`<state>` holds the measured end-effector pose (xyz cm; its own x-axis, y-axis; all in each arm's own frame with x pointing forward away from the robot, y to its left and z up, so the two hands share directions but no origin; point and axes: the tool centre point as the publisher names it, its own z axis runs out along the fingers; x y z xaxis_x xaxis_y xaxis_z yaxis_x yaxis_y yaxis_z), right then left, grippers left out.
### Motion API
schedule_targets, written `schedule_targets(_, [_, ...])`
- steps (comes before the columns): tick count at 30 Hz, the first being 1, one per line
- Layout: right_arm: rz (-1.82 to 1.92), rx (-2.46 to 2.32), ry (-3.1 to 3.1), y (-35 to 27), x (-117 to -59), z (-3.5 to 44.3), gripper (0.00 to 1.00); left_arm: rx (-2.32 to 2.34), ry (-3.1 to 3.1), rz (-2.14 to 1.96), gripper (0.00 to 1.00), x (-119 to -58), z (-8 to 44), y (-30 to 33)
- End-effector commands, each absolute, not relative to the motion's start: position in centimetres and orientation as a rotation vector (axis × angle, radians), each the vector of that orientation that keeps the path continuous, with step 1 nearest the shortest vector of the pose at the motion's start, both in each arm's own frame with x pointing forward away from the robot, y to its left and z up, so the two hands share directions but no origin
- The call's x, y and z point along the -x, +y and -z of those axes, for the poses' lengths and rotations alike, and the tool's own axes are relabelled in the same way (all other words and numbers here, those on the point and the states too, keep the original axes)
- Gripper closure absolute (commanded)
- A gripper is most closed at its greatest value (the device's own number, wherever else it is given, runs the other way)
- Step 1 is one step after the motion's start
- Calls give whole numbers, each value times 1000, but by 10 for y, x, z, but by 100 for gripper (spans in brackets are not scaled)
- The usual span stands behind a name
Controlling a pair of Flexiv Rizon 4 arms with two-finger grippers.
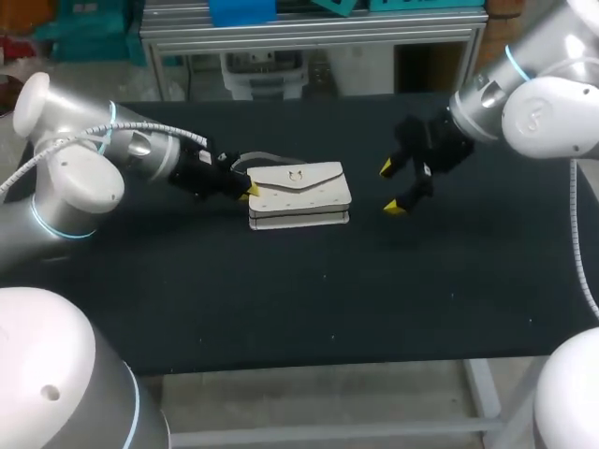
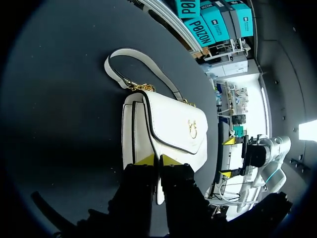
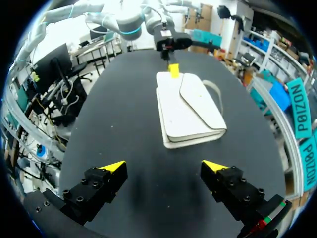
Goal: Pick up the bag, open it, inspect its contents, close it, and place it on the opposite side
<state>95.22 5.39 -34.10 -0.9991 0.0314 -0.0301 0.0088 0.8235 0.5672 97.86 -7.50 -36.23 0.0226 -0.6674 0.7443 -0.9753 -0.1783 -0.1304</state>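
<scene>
Bag (image 1: 299, 192), one, pinched by left fingers (image 2: 145, 159); right fingers (image 3: 113, 166) apart.

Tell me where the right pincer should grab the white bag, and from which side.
Best bet: the free end of the white bag, nearest the right pincer. Come in low from that side, fingers above and below. The bag lies flat, a thin stack of panels, and the left pincer clamps the opposite end.
</scene>
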Motion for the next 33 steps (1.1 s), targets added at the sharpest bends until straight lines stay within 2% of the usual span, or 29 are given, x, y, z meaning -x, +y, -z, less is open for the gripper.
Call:
schedule_targets(1, [-922,-27,2965,54,-952,341,0,-1876,-1676,-961,100,-984,364,-77])
schedule_targets(5, [-917,-12,2972,55,-952,341,0,-1869,-1681,-953,100,-985,365,-77])
schedule_targets(6, [-915,-8,2974,56,-952,341,0,-1869,-1681,-954,96,-985,365,-76])
schedule_targets(7, [-914,-6,2974,56,-952,341,0,-1869,-1679,-955,64,-985,365,-75])
schedule_targets(8, [-913,-6,2974,56,-952,341,0,-1867,-1677,-956,46,-985,364,-74])
schedule_targets(9, [-912,-4,2975,56,-952,341,0,-1866,-1676,-959,14,-985,363,-72])
schedule_targets(10, [-911,-3,2976,56,-952,340,0,-1865,-1676,-961,0,-984,362,-71])
schedule_targets(26, [-713,103,2910,73,-942,321,0,-1852,-1867,-980,0,-979,323,-38])
schedule_targets(33, [-605,120,2830,84,-933,318,0,-1641,-2084,-851,0,-974,302,-37])
